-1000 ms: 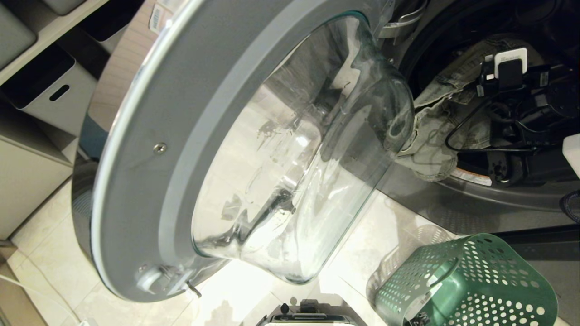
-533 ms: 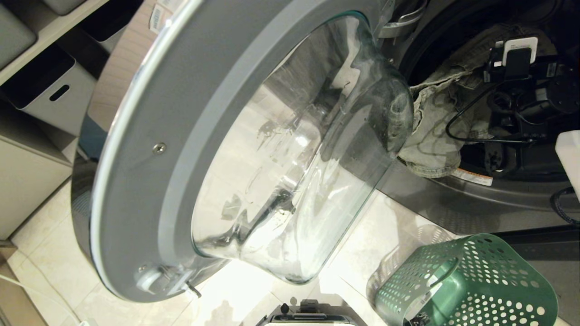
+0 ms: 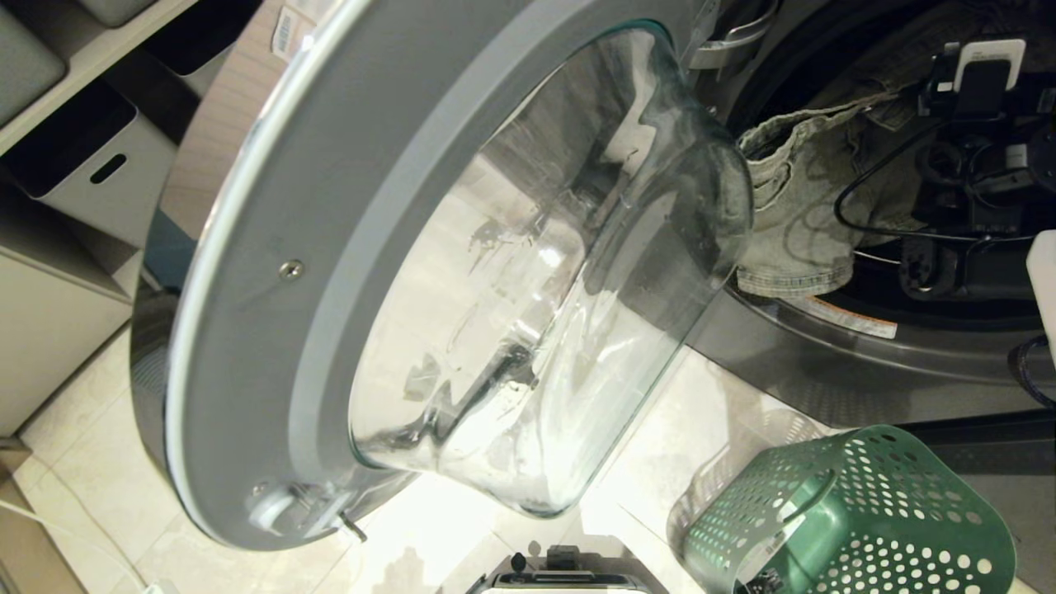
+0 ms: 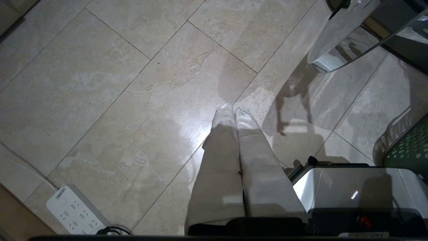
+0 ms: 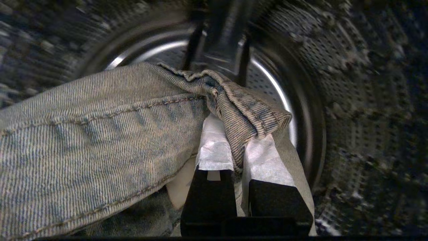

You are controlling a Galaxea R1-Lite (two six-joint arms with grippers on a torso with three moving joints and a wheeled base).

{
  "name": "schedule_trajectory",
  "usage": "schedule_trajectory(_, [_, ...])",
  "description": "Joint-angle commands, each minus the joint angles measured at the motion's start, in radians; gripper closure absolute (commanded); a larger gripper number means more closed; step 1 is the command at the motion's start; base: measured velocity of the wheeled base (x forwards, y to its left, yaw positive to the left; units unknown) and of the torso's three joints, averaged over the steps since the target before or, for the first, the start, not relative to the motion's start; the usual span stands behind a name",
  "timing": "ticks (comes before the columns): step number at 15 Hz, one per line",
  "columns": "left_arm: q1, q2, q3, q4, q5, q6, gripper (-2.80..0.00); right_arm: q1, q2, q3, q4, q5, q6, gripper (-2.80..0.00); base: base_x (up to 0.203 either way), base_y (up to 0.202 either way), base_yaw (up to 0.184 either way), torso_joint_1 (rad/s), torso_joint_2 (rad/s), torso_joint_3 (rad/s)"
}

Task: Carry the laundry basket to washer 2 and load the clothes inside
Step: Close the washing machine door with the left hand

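Observation:
The dark grey washer (image 3: pixel 833 363) stands with its round glass door (image 3: pixel 412 272) swung wide open; its number label is out of view. My right arm (image 3: pixel 973 107) reaches into the drum (image 5: pixel 351 83). There my right gripper (image 5: pixel 239 134) is shut on a fold of the clothes (image 5: pixel 100 134), a faded grey-green denim piece. The rest of the clothes (image 3: pixel 800 214) hangs over the lip of the drum opening. The green laundry basket (image 3: pixel 850 511) lies tipped on the floor in front of the washer. My left gripper (image 4: pixel 234 108) is shut and empty, parked above the floor tiles.
The open door fills the space left of the drum opening. Shelves with grey bins (image 3: pixel 82 165) line the far left. A white power strip (image 4: pixel 75 211) lies on the floor beside my base (image 4: pixel 354 187). The basket's edge (image 4: pixel 411 147) lies near the base.
My right arm has gone up and deeper into the drum, taking the clothes with it. The hanging fabric has risen along the opening's lip. The left arm and the basket are still.

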Motion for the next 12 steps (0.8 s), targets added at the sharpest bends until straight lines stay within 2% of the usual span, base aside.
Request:
schedule_trajectory(1, [0.000,0.001,0.000,0.000,0.000,0.000,0.00,-0.019,-0.001,-0.009,-0.008,-0.002,-0.003,0.00,0.000,0.000,0.000,0.000,0.00,0.000])
schedule_trajectory(12, [0.000,0.001,0.000,0.000,0.000,0.000,0.00,-0.090,-0.030,-0.014,-0.008,-0.031,-0.002,0.00,0.000,0.000,0.000,0.000,0.00,0.000])
